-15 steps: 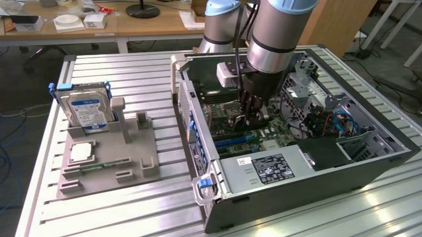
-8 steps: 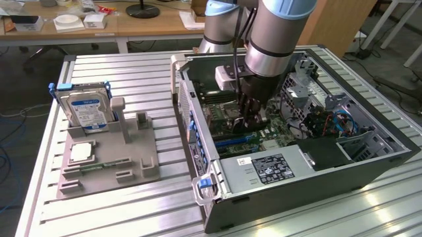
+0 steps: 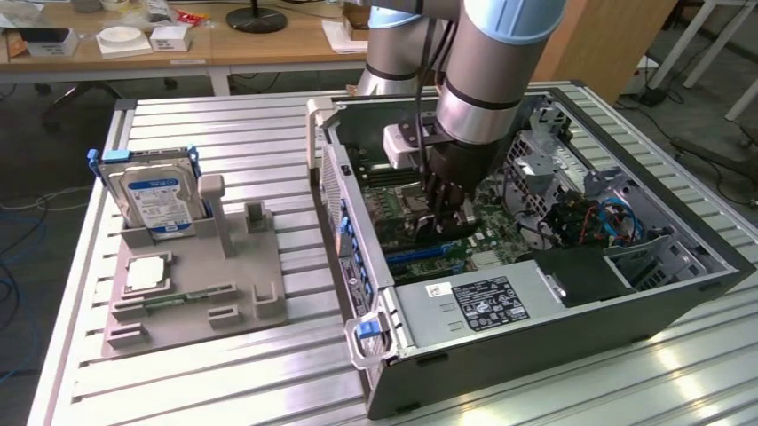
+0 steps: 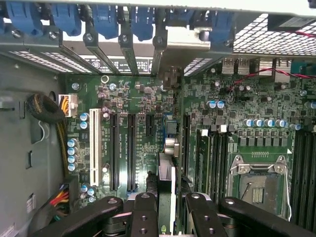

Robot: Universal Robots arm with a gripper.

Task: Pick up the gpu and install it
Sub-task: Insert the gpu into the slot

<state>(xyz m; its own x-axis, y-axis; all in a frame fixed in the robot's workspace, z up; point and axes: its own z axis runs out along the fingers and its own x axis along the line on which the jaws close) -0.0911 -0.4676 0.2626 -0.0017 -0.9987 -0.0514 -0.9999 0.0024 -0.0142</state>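
My gripper (image 3: 450,211) is down inside the open computer case (image 3: 663,293), low over the green motherboard (image 3: 397,206). In the wrist view the gpu (image 4: 166,178) appears edge-on as a thin card running away from the camera toward the rear slot brackets. My gripper (image 4: 167,210) is shut on it, with a black finger (image 4: 143,213) on each side. The card stands over the board between the long black expansion slots (image 4: 131,148) and the processor socket (image 4: 259,185). I cannot tell whether its lower edge touches a slot.
A silver hard drive (image 3: 156,197) with a blue-white label stands in a grey holder (image 3: 195,293) on the slatted table at the exterior view's left. A green memory stick (image 3: 177,298) lies in that holder. The power supply (image 3: 474,306), cables and drive cage crowd the case.
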